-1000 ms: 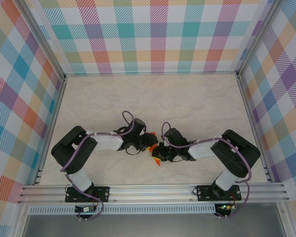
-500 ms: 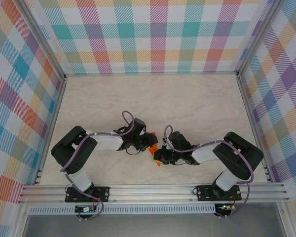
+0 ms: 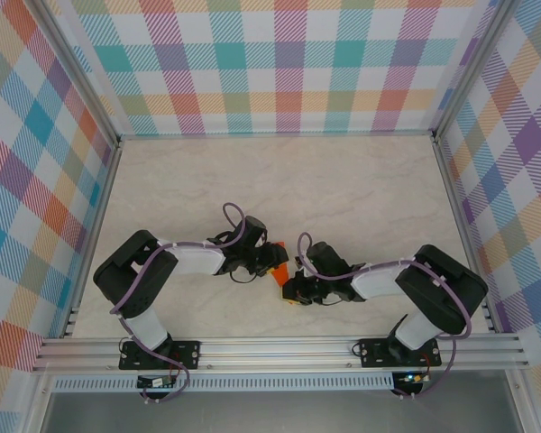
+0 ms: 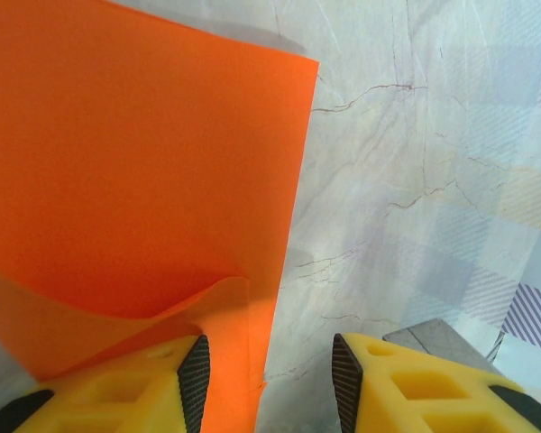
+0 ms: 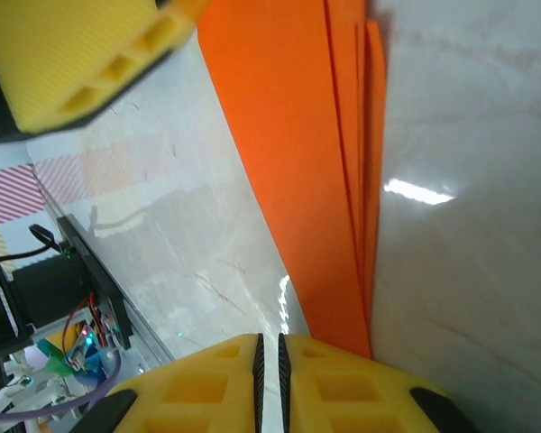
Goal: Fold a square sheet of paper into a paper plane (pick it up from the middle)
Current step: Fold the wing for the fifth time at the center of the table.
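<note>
Top external: over the last second the right arm has sunk and stretched flatter along the table (image 3: pixel 361 189), and the right tool (image 3: pixel 293 287) has slid a little toward me. It now sits low just beside the left tool (image 3: pixel 277 259), with slivers of the orange plane (image 3: pixel 287 270) showing between and under them. I read that as a pressing pass along a fold, so the task looks to be in its late creasing stage. Left wrist: the left tool (image 4: pixel 270 370) stands partly open with the paper's edge and bare table (image 4: pixel 406 180) in its gap. The plane (image 4: pixel 135 153) lies flat ahead and to the left, and one flap curls up against the left-hand finger (image 4: pixel 195 374) without being pinched. Right wrist: the right tool (image 5: pixel 269 356) is all but closed, only a thin slit left, and I see no paper in it. The plane (image 5: pixel 298 135) runs away from it as stacked layers with sharp edges, its near end meeting one finger. The table is pale, glossy marble-patterned, inside checked walls (image 3: pixel 288 63) with an aluminium rail (image 3: pixel 279 347) at my edge.
</note>
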